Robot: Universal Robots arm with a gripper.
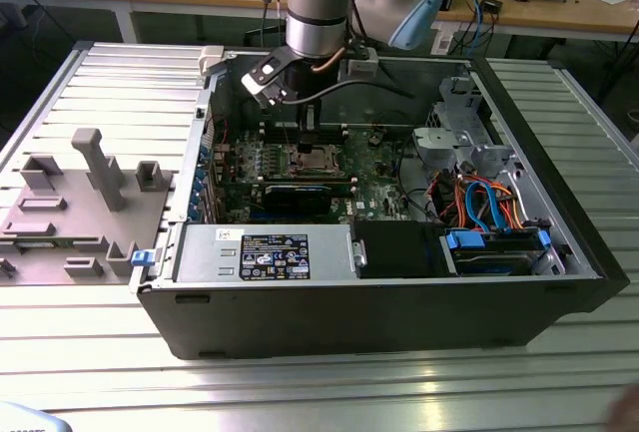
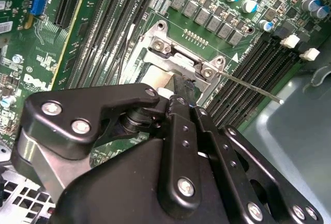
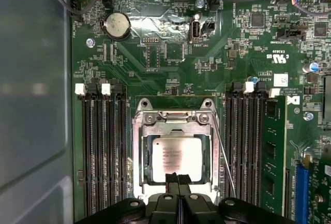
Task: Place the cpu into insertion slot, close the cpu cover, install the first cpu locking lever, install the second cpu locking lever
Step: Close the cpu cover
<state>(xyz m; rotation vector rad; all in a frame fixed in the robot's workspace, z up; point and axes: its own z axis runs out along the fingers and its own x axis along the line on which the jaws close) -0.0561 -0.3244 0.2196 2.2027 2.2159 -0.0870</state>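
The cpu (image 3: 176, 154) lies flat in the insertion slot (image 3: 136, 131), its silvery top showing through the window of the cpu cover (image 3: 176, 137), which lies down over it. A thin wire locking lever (image 3: 223, 157) stands out slanted along one side of the socket; in the second wrist view the lever (image 2: 253, 87) sticks up free past the socket's corner. My gripper (image 3: 177, 178) hovers at the socket's edge, fingers shut together with nothing between them. In the exterior view the gripper (image 1: 303, 133) hangs just above the socket (image 1: 312, 160) inside the open computer case.
Rows of black memory slots (image 3: 103, 151) flank the socket on both sides. A round coin battery (image 3: 116, 25) sits further off. A black graphics card (image 1: 300, 196), a power supply (image 1: 265, 252) and a cabled drive cage (image 1: 489, 203) crowd the case. A grey fixture (image 1: 80, 203) stands at the exterior view's left.
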